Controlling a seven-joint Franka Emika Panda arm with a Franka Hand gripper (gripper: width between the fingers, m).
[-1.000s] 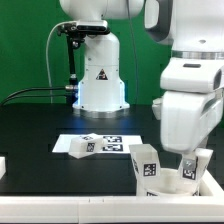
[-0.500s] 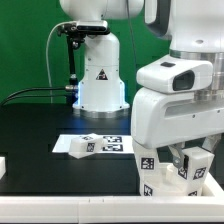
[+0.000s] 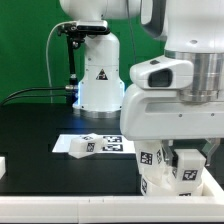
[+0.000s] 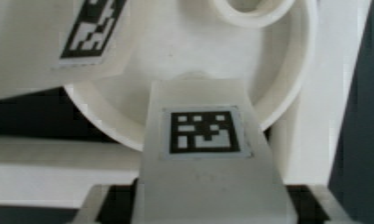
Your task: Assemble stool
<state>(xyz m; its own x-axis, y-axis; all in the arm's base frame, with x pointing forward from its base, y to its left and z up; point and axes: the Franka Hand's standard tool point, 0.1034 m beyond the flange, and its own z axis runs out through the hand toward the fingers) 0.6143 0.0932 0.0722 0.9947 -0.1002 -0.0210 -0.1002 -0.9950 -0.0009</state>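
The pincer [image 4: 205, 206] is closed at a middling width on a stool leg [image 4: 205, 132]. Its dark fingers [image 4: 109, 204] press the leg's two flanks, so the leg points away from the wrist with its square tag facing the camera. I judge this hold is meant to turn the leg's far end in the seat [image 4: 106, 108], whose curved rim and pale inner face lie directly beyond it. A round socket [image 4: 255, 8] shows farther in, and the leg appears already set into the seat apart from it. The leg is white, chunky and flat-faced, widening toward the grip. The exterior view puts the work low at the exterior view's right, near the front edge of the black bench [image 3: 40, 125]. A tagged white block [image 3: 152, 160] stands upright there between the fingers; it is the gripped leg. Well apart, the marker board [image 3: 110, 143] lies flat, with a loose tagged piece [image 3: 78, 147] at its end
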